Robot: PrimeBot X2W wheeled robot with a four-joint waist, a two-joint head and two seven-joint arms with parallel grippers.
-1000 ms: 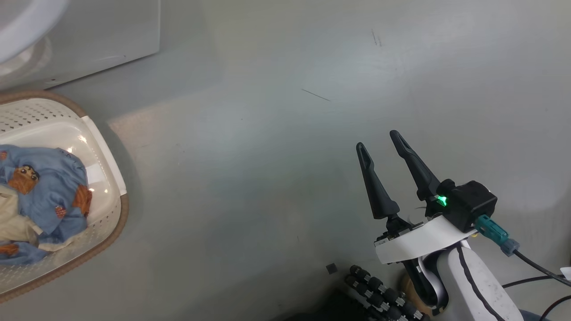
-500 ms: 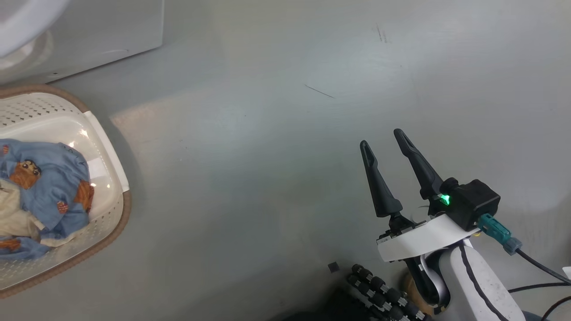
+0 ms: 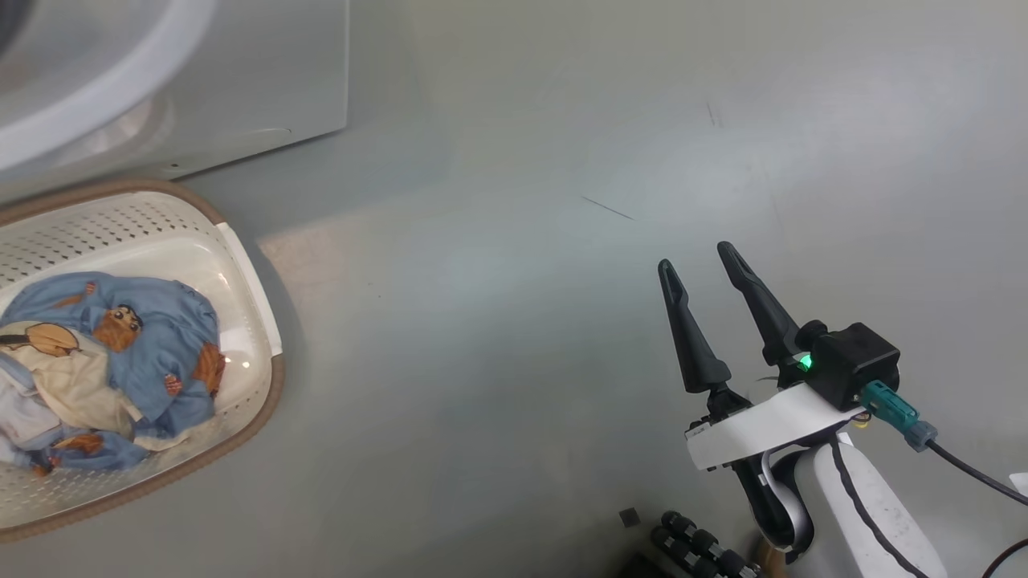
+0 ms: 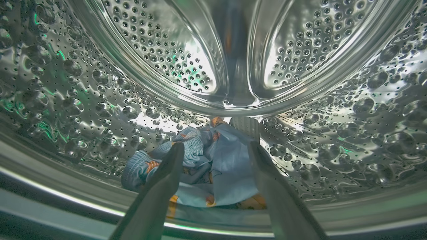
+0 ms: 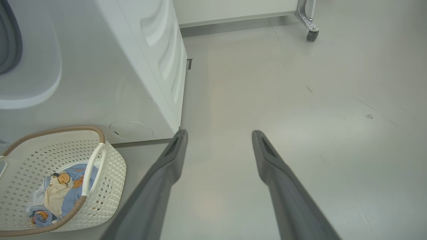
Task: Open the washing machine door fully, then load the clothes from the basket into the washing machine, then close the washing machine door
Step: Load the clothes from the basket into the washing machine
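The pale grey smooth floor (image 3: 522, 337) spreads out under the rig, and the big white front-loading washing machine (image 3: 241, 80) stands at the upper left of my head view. My right arm sits at the lower right of that view with its pale forearm angled upward. The right gripper (image 3: 695, 257) points away from me over bare floor, well apart from the machine. Its two long dark fingers are spread wide, holding and touching nothing.

A small cream-white perforated plastic basket (image 3: 273, 393) with a brown woven-look rim stands on the floor just in front of the machine. Light blue clothes (image 3: 120, 353) printed with orange-brown cartoon characters, with cream parts, lie bundled in it.

The right wrist view adds the machine's side panel, the basket's white handle (image 5: 93, 163) and a metal castor wheel (image 5: 312, 35) far off.

The left wrist view takes me inside. My left arm reaches into the shiny perforated steel drum (image 4: 160, 50), with the left gripper (image 4: 215, 146) aimed down at its lower wall. Its fingers stand wide apart. More of the clothes lie heaped on the drum wall between and beyond them, gripped by neither finger. I cannot tell whether the tips brush the fabric.
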